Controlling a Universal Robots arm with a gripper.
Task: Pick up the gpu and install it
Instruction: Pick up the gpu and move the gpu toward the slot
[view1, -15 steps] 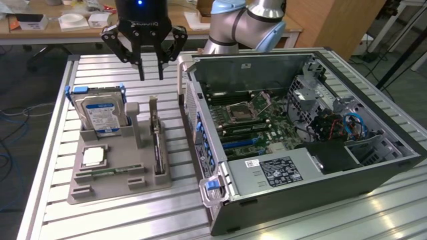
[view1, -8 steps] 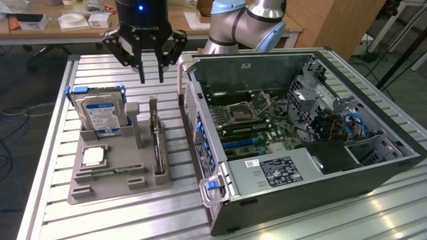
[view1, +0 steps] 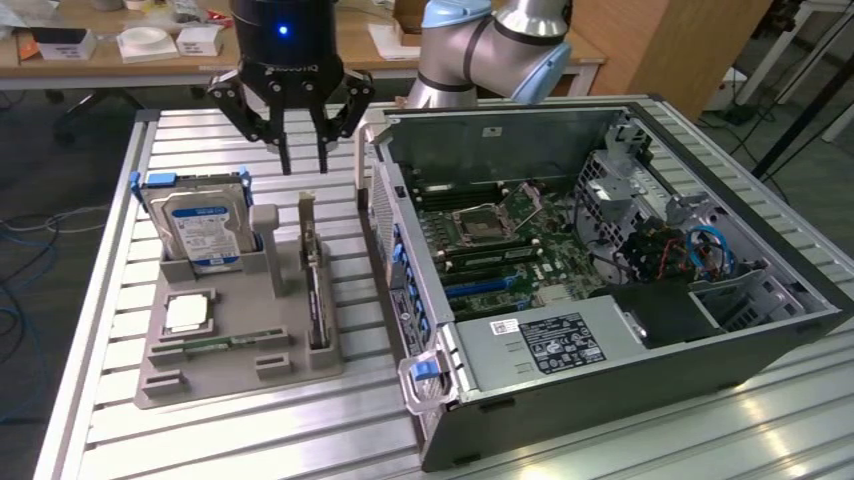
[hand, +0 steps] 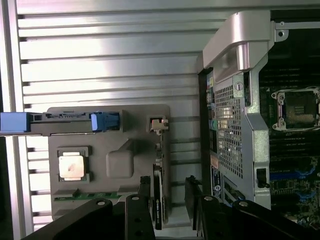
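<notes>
Gripper is open, jaws spread partway and holding nothing. It hangs above the far end of the gpu; in the wrist view a finger sits on each side of the card, apart from it. The gpu stands on its long edge in a slot of the gray tray, on the side nearest the open computer case. The tray also holds an upright hard drive, a processor chip and a green memory stick. Tray and case sit on the slatted metal table.
</notes>
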